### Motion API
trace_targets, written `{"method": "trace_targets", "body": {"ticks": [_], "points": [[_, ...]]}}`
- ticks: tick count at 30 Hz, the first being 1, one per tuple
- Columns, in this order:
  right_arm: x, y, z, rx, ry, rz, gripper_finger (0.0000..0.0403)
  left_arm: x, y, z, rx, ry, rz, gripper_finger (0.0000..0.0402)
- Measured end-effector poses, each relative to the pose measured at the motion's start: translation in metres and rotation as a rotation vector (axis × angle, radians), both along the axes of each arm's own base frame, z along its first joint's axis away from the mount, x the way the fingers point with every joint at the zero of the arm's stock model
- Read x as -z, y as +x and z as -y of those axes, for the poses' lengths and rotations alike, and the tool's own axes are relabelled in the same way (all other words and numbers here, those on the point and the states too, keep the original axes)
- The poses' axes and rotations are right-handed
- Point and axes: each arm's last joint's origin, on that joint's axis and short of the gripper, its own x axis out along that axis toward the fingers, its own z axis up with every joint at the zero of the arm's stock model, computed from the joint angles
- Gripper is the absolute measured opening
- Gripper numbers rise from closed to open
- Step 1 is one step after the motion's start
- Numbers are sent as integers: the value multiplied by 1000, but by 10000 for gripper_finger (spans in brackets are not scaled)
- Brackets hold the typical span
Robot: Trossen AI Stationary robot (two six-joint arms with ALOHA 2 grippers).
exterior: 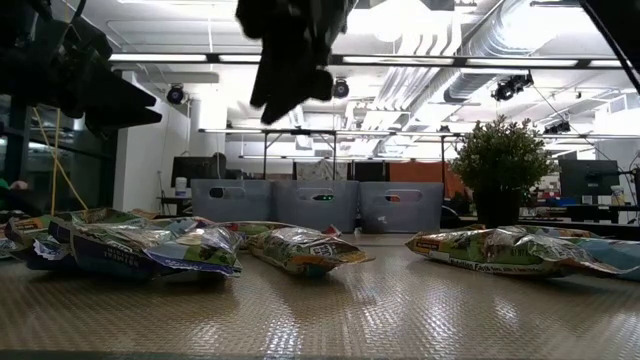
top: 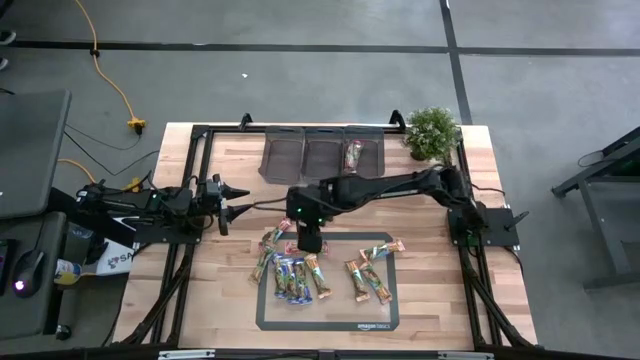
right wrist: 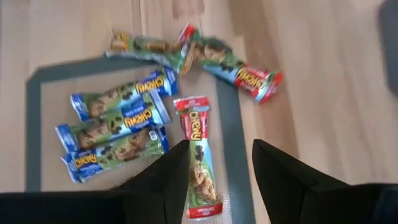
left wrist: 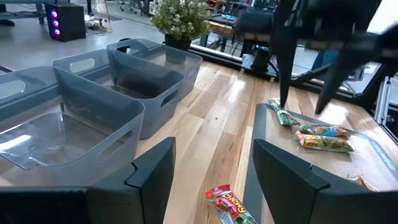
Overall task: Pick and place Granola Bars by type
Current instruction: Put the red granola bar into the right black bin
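Observation:
Several granola bars lie flat on and around a dark mat [top: 372,322] at the table's near middle: blue ones [right wrist: 118,124], red ones [right wrist: 250,77], and a green one [right wrist: 142,45]. My right gripper [right wrist: 221,144] hangs open above the mat's far left part, tilted down, over a red-wrapped bar [right wrist: 199,163] without touching it; the high view shows my right gripper [top: 310,243] there too. One red bar [top: 353,155] lies in the right-hand grey bin [top: 372,170]. My left gripper [top: 243,199] waits open at the table's left, pointing level.
Three grey bins [top: 322,135] stand in a row at the table's far edge, with a potted plant [top: 432,132] to their right. A red bar [left wrist: 227,202] lies on bare wood just off the mat's far-left corner. More bars [top: 366,280] lie on the mat's right half.

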Motion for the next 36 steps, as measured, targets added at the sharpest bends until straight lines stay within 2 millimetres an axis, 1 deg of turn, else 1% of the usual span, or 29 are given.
{"method": "trace_targets", "body": {"ticks": [5,12,16,20,24,31,36], "points": [[25,7,-9,-78,-12,-50,158,0,0,0,0,0,0,211],[43,11,-19,-172,-70,-78,167,0,0,0,0,0,0,211],[48,12,-23,-209,-101,-83,177,0,0,0,0,0,0,211],[50,12,-23,-199,-145,-84,184,0,0,0,0,0,0,211],[52,12,-23,-204,-134,-85,187,0,0,0,0,0,0,211],[56,20,-24,-191,-127,-28,187,0,0,0,0,0,0,211],[73,23,-25,-196,-90,-71,187,0,0,0,0,0,0,211]]}}
